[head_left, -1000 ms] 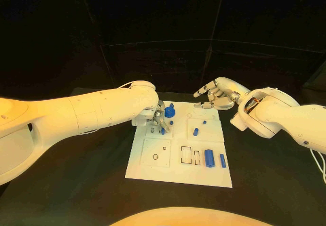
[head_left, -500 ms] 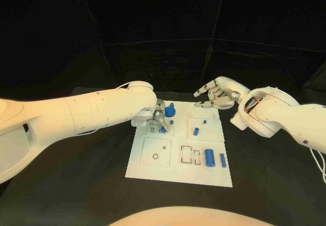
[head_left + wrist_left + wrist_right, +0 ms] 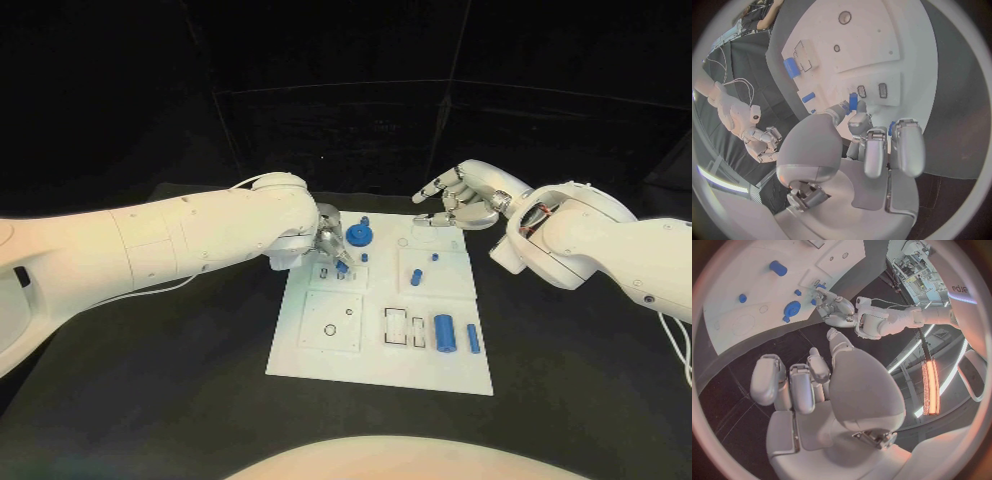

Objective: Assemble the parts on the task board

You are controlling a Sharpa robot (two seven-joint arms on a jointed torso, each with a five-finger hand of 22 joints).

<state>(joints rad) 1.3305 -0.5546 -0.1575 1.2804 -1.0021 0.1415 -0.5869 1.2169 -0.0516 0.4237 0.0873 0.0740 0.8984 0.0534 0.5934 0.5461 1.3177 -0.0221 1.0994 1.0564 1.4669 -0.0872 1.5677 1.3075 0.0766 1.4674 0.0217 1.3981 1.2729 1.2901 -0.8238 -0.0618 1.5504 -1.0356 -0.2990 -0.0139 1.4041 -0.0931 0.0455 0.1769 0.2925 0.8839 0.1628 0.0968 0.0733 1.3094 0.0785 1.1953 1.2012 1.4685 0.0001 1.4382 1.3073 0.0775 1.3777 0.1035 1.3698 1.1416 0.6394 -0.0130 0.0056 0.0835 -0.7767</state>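
A small blue peg is pinched by the left hand at the board's far corner; if tilted, it could jam. The right hand is held curled, empty, beyond the board.

The left hand covered the board's corner at 11 o'clock, and its fingers hid most of a small blue part; whether they gripped it could not be told. The board's holes were plain to see. Both arms were cut off by the picture's edges.
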